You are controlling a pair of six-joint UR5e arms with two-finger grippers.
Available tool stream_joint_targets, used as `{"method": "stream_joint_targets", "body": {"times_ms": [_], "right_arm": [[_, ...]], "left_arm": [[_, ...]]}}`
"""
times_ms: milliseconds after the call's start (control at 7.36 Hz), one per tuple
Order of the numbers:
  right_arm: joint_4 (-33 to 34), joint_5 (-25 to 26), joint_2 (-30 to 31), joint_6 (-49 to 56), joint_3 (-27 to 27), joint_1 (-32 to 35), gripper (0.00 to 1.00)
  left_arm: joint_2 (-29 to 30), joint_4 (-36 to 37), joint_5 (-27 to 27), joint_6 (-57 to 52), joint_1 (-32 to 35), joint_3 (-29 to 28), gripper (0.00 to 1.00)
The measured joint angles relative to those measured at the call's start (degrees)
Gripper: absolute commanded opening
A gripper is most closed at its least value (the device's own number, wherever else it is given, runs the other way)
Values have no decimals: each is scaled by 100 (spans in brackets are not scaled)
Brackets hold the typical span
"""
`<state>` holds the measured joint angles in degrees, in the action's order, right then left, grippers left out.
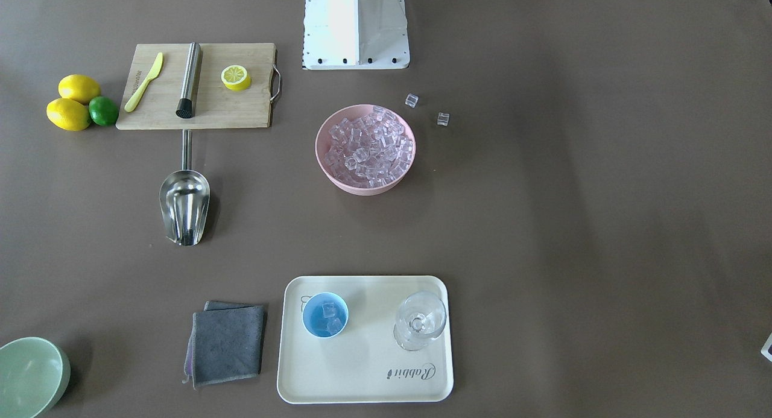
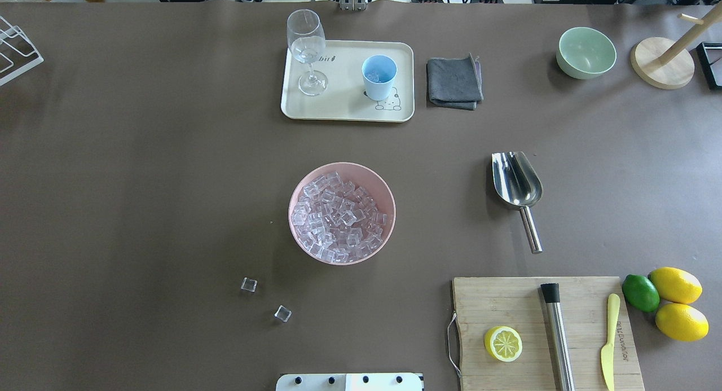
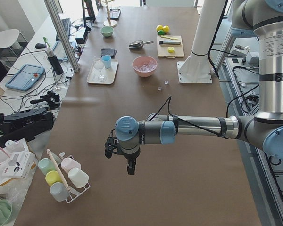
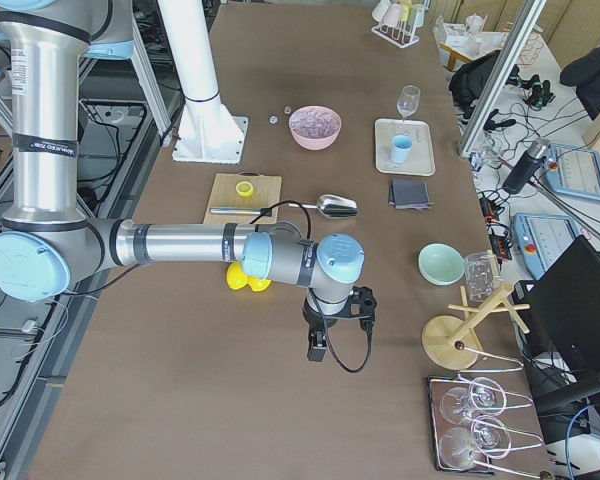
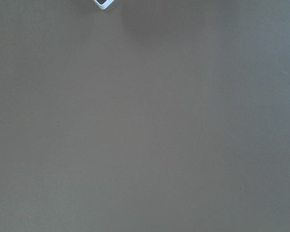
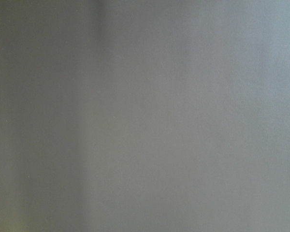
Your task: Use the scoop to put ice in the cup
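Ice (image 2: pixel 340 219) is heaping up in pink bowl (image 1: pixel 365 189), mid-table. You're seeing left gripper (image 3: pixel 130 168) and right gripper (image 4: pixel 318 350) hanging over opposite table ends; can't tell whether fingers are apart or together. Scoop (image 2: pixel 516 179) lying flat near cutting board (image 2: pixel 507 306). Cup (image 2: pixel 379 78) standing on tray (image 2: pixel 344 106), holding couple of cubes. Two stray cubes (image 2: pixel 249 284) lying near bowl.

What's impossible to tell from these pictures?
- Both wrist views: only bare table; a white object is cut off by the top edge.
- Ice in the cup: front view, too small to count.
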<state>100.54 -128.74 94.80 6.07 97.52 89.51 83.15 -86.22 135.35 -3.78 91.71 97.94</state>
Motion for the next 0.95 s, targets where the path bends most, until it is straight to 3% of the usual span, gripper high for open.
{"method": "stream_joint_targets", "body": {"times_ms": [407,951], "right_arm": [[-40,-25,-42,61,-62,107,100],[-832,-106,9,-48,-474,144,100]], "left_arm": [[12,0,0,7,-23,-18,98],[17,0,0,10,-47,-18,98]]}}
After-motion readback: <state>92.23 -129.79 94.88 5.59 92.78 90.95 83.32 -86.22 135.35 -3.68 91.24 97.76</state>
